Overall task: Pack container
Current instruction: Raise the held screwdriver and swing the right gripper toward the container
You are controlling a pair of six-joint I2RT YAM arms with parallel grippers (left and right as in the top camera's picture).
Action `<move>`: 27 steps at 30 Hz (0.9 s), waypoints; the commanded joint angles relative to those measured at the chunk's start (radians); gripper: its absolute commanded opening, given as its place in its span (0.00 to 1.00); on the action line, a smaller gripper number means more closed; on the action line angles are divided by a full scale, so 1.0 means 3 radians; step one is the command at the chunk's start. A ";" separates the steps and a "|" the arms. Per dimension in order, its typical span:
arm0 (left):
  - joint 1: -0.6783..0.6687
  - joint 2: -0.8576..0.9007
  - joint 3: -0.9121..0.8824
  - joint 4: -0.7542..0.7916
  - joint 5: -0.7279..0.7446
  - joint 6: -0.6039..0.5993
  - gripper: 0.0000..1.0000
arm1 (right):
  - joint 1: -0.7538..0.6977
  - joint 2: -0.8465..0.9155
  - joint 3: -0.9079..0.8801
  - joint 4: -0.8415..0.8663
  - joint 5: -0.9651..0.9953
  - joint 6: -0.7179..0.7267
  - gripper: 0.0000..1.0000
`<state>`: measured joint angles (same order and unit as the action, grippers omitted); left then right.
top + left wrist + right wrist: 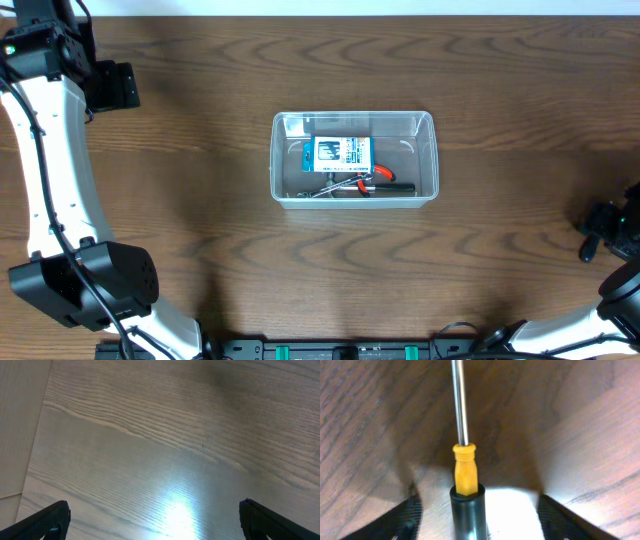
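The container (274, 160) sits at the middle of the table (150, 230), mouth up. In the overhead view its long axis runs left to right, square with the table's edges. It stands well apart from both arms.

Inside, a blue-and-white box (337, 152) lies toward the far wall. A red-handled tool (368, 184) and a black handle (398, 186) lie along the near wall, parallel to the long axis. What kind of tool they are cannot be made out.

The left gripper (155, 515) hangs over bare wood at the far left corner. Its fingers (47, 520) are spread wide with nothing between them.

The right gripper (479, 501) is at the right edge, low over the table and closing. A screwdriver (466, 472) lies between its fingers (405, 520), with wood showing on both sides of the black grip, so nothing is clamped. The steel shaft points straight away from the wrist.

The table is dark brown wood with a bold, wavy grain, and it glares under both wrist cameras. A pale strip runs beyond its far edge.
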<state>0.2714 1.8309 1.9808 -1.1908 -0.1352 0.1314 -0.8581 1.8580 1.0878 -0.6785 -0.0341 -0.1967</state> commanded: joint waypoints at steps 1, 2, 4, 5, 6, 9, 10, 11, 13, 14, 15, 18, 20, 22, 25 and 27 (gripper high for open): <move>0.0010 -0.0011 0.0018 -0.0003 -0.0027 0.0017 0.98 | -0.0013 0.0092 -0.0033 -0.0003 -0.0072 -0.0009 0.67; 0.0010 -0.0011 0.0018 -0.0003 -0.0027 0.0017 0.98 | -0.0013 0.0092 -0.0033 -0.0004 -0.0072 -0.0009 0.66; 0.0010 -0.0011 0.0018 -0.0003 -0.0027 0.0017 0.98 | -0.0013 0.0092 -0.0033 -0.0004 -0.0072 -0.0009 0.61; 0.0010 -0.0011 0.0018 -0.0003 -0.0027 0.0017 0.98 | -0.0013 0.0092 -0.0033 -0.0005 -0.0074 -0.0009 0.57; 0.0010 -0.0011 0.0018 -0.0003 -0.0027 0.0017 0.98 | -0.0013 0.0092 -0.0033 -0.0005 -0.0074 -0.0009 0.53; 0.0010 -0.0011 0.0018 -0.0003 -0.0027 0.0017 0.98 | -0.0013 0.0092 -0.0033 -0.0005 -0.0074 -0.0009 0.35; 0.0010 -0.0011 0.0018 -0.0003 -0.0027 0.0017 0.98 | -0.0013 0.0092 -0.0033 -0.0005 -0.0074 -0.0009 0.31; 0.0010 -0.0011 0.0018 -0.0003 -0.0027 0.0017 0.98 | -0.0013 0.0092 -0.0033 -0.0004 -0.0075 -0.0008 0.27; 0.0010 -0.0011 0.0018 -0.0003 -0.0027 0.0017 0.98 | -0.0013 0.0092 -0.0033 -0.0004 -0.0075 -0.0009 0.26; 0.0010 -0.0011 0.0018 -0.0004 -0.0027 0.0017 0.98 | -0.0013 0.0092 -0.0033 -0.0005 -0.0075 -0.0008 0.26; 0.0010 -0.0011 0.0018 -0.0003 -0.0027 0.0017 0.98 | -0.0013 0.0092 -0.0033 -0.0005 -0.0075 -0.0008 0.26; 0.0010 -0.0011 0.0018 -0.0004 -0.0027 0.0017 0.98 | -0.0011 0.0092 -0.0033 -0.0004 -0.0084 0.0005 0.17; 0.0010 -0.0011 0.0018 -0.0003 -0.0027 0.0017 0.98 | -0.0008 0.0092 -0.0031 -0.0004 -0.0089 0.0005 0.14; 0.0010 -0.0011 0.0018 -0.0003 -0.0027 0.0017 0.98 | 0.0001 0.0090 -0.0022 -0.0004 -0.0089 0.0005 0.12; 0.0010 -0.0011 0.0018 -0.0003 -0.0027 0.0017 0.98 | 0.0029 0.0083 0.0018 -0.0010 -0.0111 0.0005 0.08; 0.0010 -0.0011 0.0018 -0.0003 -0.0027 0.0017 0.98 | 0.0064 0.0050 0.0058 -0.0019 -0.0174 0.0005 0.05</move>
<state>0.2714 1.8309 1.9808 -1.1908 -0.1352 0.1314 -0.8574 1.8584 1.0912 -0.6815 -0.0502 -0.1947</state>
